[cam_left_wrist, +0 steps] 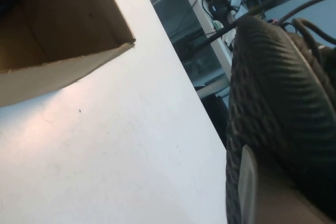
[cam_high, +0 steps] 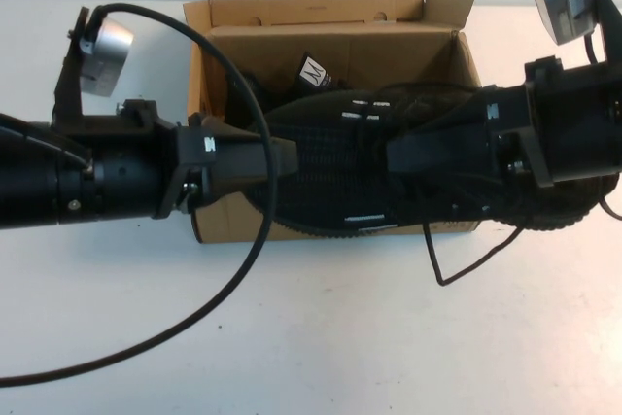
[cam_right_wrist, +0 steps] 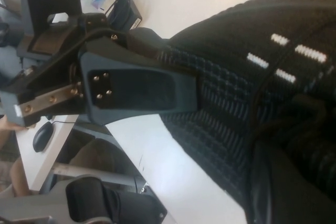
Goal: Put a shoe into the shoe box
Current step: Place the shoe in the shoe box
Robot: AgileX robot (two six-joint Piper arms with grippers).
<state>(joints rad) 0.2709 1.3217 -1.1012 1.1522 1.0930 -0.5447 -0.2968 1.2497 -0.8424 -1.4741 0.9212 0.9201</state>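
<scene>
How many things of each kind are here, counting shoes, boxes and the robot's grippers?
Black shoes: 2, one held, one inside the box
Cardboard shoe box: 1
Grippers: 2, left gripper and right gripper, both at the held shoe
Total: 5

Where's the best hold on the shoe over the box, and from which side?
Probably by its ends, since the shoe lies lengthwise across the shoe box. The left gripper clamps the narrow toe from the left. The right gripper sits over the laced midfoot, coming from the right.
</scene>
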